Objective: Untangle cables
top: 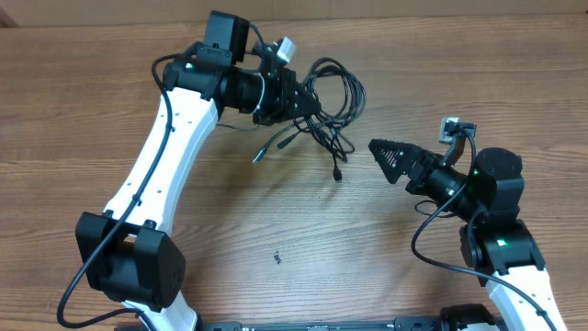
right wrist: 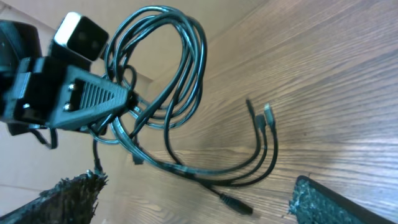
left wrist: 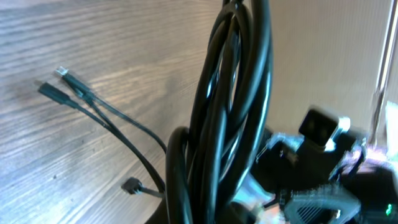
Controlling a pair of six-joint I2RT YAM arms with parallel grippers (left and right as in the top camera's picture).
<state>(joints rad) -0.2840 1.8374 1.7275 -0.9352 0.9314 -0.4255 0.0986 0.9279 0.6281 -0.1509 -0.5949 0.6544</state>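
the cables (top: 342, 92) are thin black cords bunched in tangled loops, pinched upright in my left gripper (top: 308, 108); their loose plug ends, one silver-tipped, hang above the table (top: 276, 221).

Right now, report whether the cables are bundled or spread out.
Bundled: the cables form one looped coil pinched in the left pincer, with only a few plug ends trailing loose.

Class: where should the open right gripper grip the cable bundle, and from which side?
Likely a trailing strand above the plug ends, from the right gripper side: those tails hang free, while the left gripper pinches the looped cable bundle.
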